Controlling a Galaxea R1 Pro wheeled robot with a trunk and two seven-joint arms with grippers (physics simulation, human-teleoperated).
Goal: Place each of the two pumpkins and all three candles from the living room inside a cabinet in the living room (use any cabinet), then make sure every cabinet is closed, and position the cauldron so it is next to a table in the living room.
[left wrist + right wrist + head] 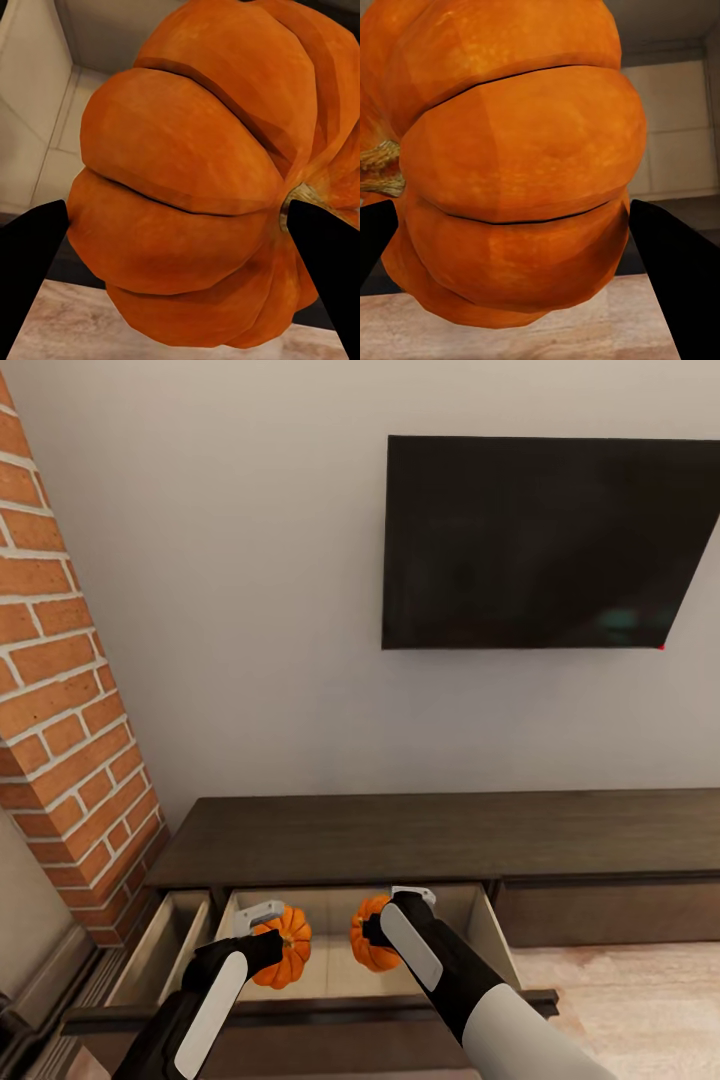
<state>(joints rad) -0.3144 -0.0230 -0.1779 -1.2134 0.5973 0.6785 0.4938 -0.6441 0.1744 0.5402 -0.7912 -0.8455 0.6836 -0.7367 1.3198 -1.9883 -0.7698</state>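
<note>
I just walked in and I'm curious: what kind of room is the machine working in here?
Most likely a living room: a flat TV hangs on the wall above a long, low dark wood cabinet, beside a brick fireplace. Each hand holds a pumpkin over the open drawer.

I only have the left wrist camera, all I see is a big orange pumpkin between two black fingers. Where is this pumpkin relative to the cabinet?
Observer: The left pumpkin is held by the left gripper over the open drawer of the dark cabinet.
Operator: What is the other arm doing?
Observer: The right gripper grips the second pumpkin over that same drawer.
Operator: Anything beside that drawer?
Observer: A narrower drawer stands open next to it, towards the brick fireplace.
</note>
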